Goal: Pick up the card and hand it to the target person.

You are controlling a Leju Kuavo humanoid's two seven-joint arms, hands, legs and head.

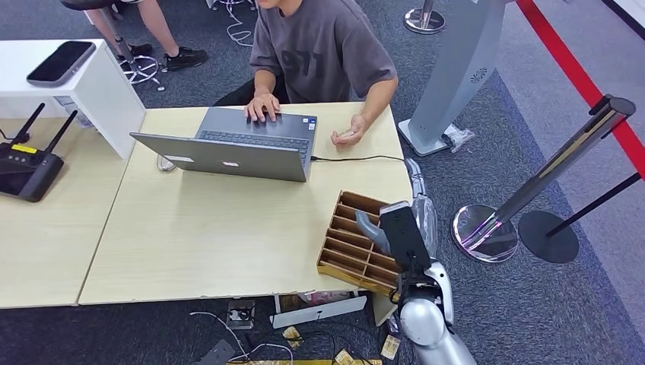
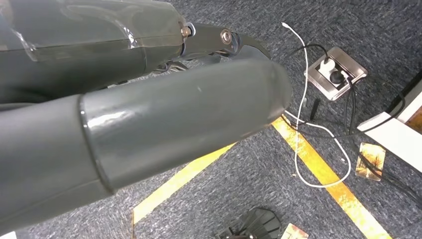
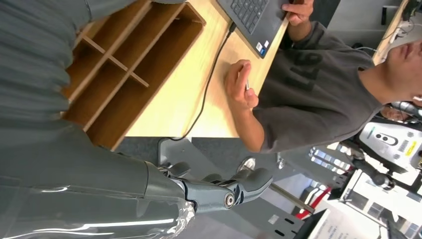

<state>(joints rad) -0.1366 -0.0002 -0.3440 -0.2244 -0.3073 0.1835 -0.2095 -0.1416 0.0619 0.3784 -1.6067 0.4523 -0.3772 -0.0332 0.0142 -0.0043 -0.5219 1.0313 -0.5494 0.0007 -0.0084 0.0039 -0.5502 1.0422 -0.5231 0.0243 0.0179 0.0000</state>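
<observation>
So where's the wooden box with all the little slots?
In the head view the wooden box sits at the table's near right corner, right under the robot's right hand, with the laptop farther back.

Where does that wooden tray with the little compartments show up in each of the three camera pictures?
Head view: wooden tray at the table's near right corner, beside the right robot hand.
Left wrist view: not in it.
Right wrist view: tray near the top.
Shared landmark: the laptop.
</observation>
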